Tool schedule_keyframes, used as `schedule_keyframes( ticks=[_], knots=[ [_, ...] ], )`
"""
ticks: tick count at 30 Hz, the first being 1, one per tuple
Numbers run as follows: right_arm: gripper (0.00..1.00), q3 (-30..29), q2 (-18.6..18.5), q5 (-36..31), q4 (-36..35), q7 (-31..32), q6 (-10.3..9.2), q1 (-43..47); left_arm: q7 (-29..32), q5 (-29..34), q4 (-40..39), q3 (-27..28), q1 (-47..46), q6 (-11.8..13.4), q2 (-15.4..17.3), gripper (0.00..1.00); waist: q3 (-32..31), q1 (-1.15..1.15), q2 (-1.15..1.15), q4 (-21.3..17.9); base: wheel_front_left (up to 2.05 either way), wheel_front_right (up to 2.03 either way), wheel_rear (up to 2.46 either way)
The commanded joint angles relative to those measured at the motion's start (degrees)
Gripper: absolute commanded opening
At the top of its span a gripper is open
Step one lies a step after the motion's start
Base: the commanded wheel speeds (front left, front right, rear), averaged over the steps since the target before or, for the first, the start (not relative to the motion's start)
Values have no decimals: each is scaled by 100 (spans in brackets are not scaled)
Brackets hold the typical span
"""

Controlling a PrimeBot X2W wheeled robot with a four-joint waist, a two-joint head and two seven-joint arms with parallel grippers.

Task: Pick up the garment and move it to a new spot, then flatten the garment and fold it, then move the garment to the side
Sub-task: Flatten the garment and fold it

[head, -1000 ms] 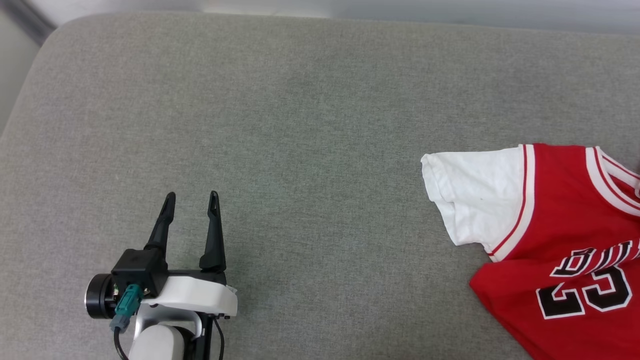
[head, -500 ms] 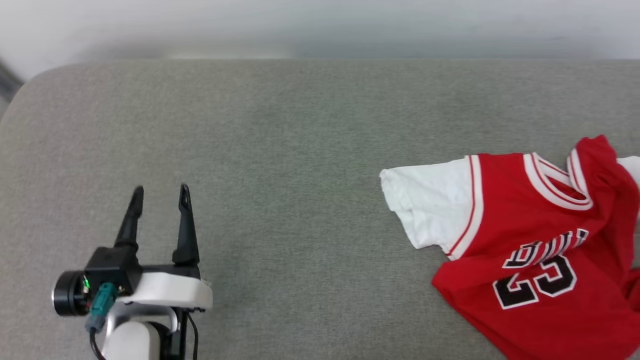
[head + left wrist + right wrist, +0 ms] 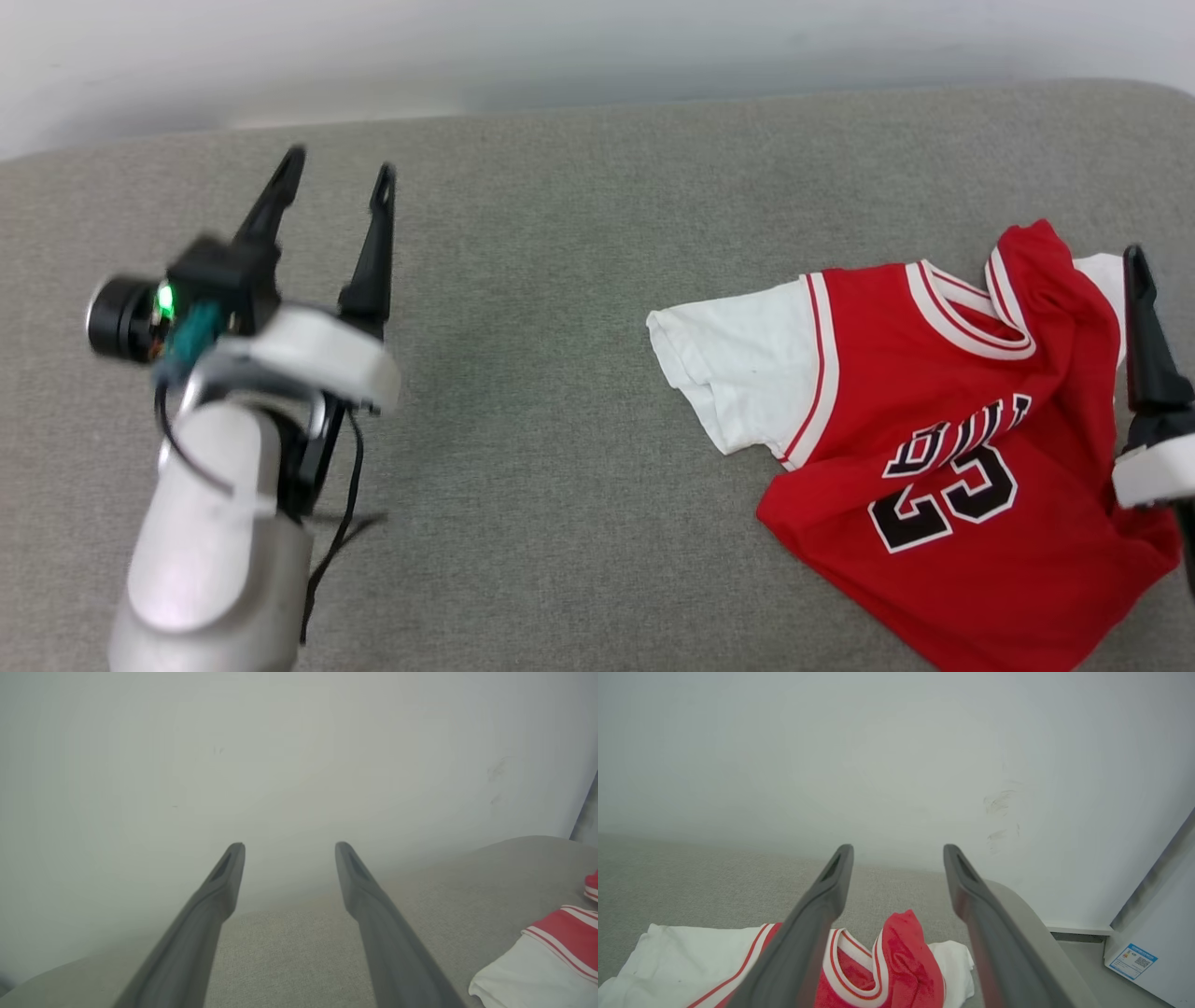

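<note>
The garment, a red jersey with white sleeves and black lettering, lies chest-up on the grey cushion at the right. One white sleeve spreads to the left, and the far shoulder is bunched over the collar. My right gripper hovers open high up, to the right of that bunched shoulder, holding nothing. One of its fingers shows at the right edge of the head view. My left gripper is raised and open at the left, well away from the garment, with nothing between its fingers.
A pale wall runs along the cushion's far edge. To the right, past the cushion's rounded corner, stands a white cabinet with a small label. Bare grey cushion stretches between the left arm and the garment.
The head camera has shifted left to right. My left gripper has lifted up and toward the far edge, still open. A finger of my right gripper has come into view beside the garment's bunched shoulder.
</note>
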Motion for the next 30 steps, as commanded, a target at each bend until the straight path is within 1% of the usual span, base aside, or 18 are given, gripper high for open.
schedule_keyframes(
  ticks=[1, 6, 8, 13, 19, 24, 27, 30],
  knots=[
    [100, -108, 172, -78, -165, -17, -3, 188, 248, -101, 94, -105, -246, -39, 68, 100, 68, 0, 0, -59, 0, 0, 0],
    [100, -243, 683, -369, -706, -113, -2, 701, 1257, -516, 271, -595, -1219, -82, 360, 100, 238, 0, 0, -215, 0, 0, 0],
    [100, -261, 855, -436, -832, -157, -2, 822, 1700, -813, 333, -938, -1549, -81, 500, 100, 300, 0, 0, -281, 0, 0, 0],
    [100, -234, 1114, -555, -983, -264, -2, 963, 2898, -1694, 468, -1933, -2344, -83, 916, 100, 489, 0, 0, -462, 0, 0, 0],
    [100, -117, 1212, -634, -968, -337, -2, 874, 4275, -2623, 613, -3287, -3133, -85, 1278, 100, 696, 0, 0, -671, 0, 0, 0],
    [100, 34, 1207, -643, -881, -377, -2, 662, 5274, -3349, 741, -4276, -3683, -84, 1398, 100, 889, 0, 0, -861, 0, 0, 0],
    [100, 124, 1193, -644, -808, -417, -2, 549, 5731, -3660, 781, -4793, -4016, -85, 1447, 100, 1027, 0, 0, -976, 0, 0, 0],
    [100, 247, 1199, -647, -746, -467, -2, 418, 6041, -3914, 888, -5258, -4260, -84, 1487, 100, 1172, 0, 0, -1108, 0, 0, 0]
  ],
)
